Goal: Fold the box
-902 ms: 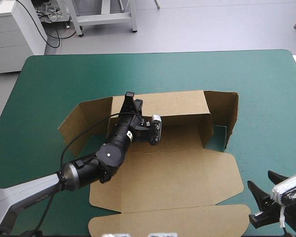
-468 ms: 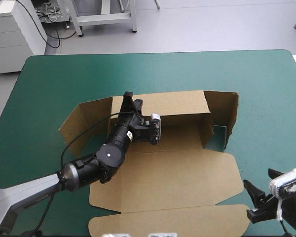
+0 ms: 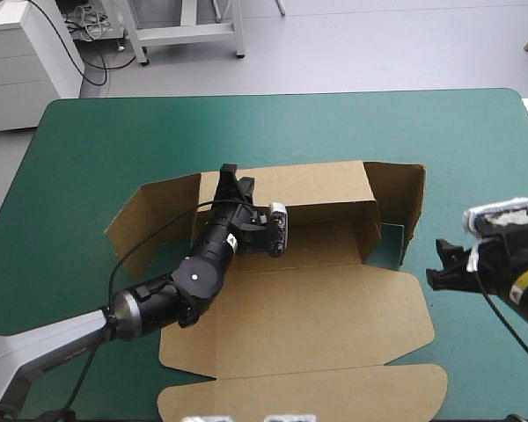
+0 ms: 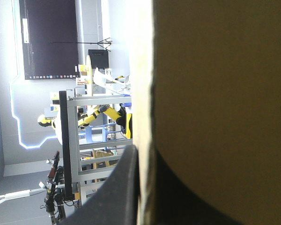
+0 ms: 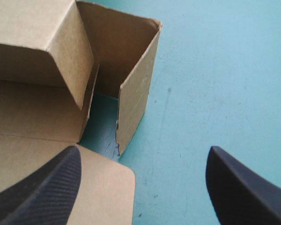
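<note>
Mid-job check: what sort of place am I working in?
Probably a robotics lab or test bay, not a home: a table with a teal-green cover bearing the brown box, a white drawer cabinet with loose cables beyond its far left corner, and a metal stand on grey floor.

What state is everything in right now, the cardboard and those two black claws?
Brown cardboard box: partly folded, far wall and side flaps raised, near panels lying flat.
Left gripper with black fin-shaped fingers: shut on the box's far wall.
Right gripper with the same black fingers: open, holding nothing, beside the box's right end.
</note>
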